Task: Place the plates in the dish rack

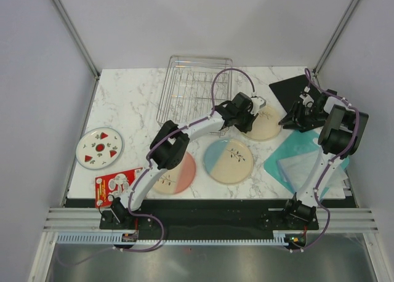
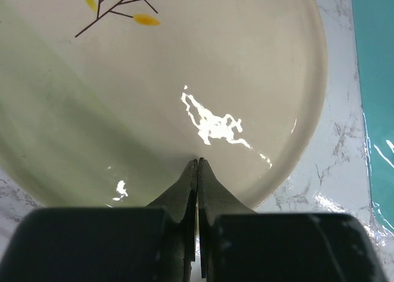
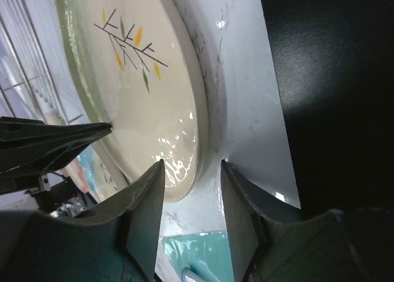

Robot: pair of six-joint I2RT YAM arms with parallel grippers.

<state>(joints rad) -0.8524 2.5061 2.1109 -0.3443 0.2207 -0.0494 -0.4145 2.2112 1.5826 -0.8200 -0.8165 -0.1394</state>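
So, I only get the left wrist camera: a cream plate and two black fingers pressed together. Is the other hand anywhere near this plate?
Observer: Yes. The right hand is open, with the rim of the green plate between its fingers.
Visitor: And the rack, anything in it?
Observer: No, the dish rack holds no plates.
Visitor: Are more plates waiting?
Observer: Three lie flat on the table: the blue plate, the pink plate and the white plate.
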